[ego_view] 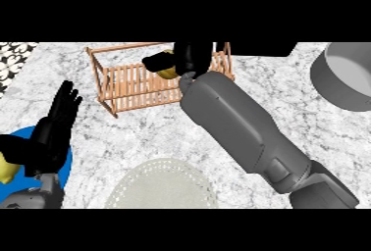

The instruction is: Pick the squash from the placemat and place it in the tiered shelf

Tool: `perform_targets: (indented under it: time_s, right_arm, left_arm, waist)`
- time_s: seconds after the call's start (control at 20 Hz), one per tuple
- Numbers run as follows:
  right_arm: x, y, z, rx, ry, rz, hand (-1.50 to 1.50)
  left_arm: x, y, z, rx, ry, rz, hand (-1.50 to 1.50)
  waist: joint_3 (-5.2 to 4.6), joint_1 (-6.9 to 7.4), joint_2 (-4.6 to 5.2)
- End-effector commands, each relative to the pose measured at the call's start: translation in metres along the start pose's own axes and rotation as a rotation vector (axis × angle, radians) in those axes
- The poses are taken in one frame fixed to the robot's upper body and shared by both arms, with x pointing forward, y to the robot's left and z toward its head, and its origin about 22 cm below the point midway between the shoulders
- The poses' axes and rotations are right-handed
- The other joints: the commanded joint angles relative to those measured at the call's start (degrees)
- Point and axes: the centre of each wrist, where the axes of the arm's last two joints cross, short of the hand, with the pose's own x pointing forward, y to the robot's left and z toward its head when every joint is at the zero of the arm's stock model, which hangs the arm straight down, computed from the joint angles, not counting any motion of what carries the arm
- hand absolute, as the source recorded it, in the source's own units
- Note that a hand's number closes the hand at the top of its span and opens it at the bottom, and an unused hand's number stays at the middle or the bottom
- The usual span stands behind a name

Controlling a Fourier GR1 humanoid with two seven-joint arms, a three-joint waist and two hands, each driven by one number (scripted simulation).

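Head view: your right hand (187, 58) is over the wooden tiered shelf (130, 86) at the back of the marble worktop (145, 132), fingers (156, 62) curled around the yellow squash (168, 72). Only a sliver of squash shows below the hand, above the shelf's slats; can't tell if it touches them. Right forearm runs diagonally from the lower right edge up to the shelf. Your left hand (54, 127) sits at the left edge, fingers straight and slightly apart, pointing up, holding nothing. Under it you see a blue plate (64, 162) with a yellowish item (7, 171) at its left side. White round placemat (163, 186) lies near the front edge. Grey pot (348, 78) at far right.
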Motion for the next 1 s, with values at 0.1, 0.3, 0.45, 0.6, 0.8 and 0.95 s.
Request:
perform_targets:
  time_s: [0.1, 0.3, 0.45, 0.6, 0.8, 0.95]
  right_arm:
    - [0.022, -0.018, -0.003, -0.062, -0.039, -0.190, -1.50]
    - [0.008, -0.032, -0.013, -0.156, 0.013, -0.199, -1.50]
    - [0.016, -0.058, -0.016, -0.190, 0.061, -0.217, -1.50]
    - [-0.012, -0.082, -0.017, -0.185, 0.154, -0.203, -1.50]
    - [-0.028, -0.142, -0.009, -0.203, 0.135, -0.210, -1.50]
    - [-0.055, -0.168, 0.015, -0.191, 0.151, -0.202, -1.50]
  left_arm:
    - [0.002, -0.004, -0.002, 0.043, 0.005, -0.002, 0.00]
    - [-0.007, 0.012, 0.008, 0.038, 0.021, -0.005, 0.00]
    - [-0.010, 0.017, -0.001, 0.066, 0.009, 0.006, 0.00]
    - [-0.020, 0.013, 0.007, 0.080, 0.030, 0.002, 0.00]
    - [-0.001, 0.020, 0.011, 0.077, 0.049, 0.002, 0.00]
    - [-0.005, 0.031, 0.014, 0.074, 0.031, -0.007, 0.00]
  waist:
    - [0.04, -2.04, -0.43]
    - [0.02, -2.52, -0.74]
    - [-0.01, -4.24, -1.23]
    - [0.02, -5.03, -1.42]
    - [0.07, -5.09, -1.53]
    - [0.04, -4.69, -1.28]
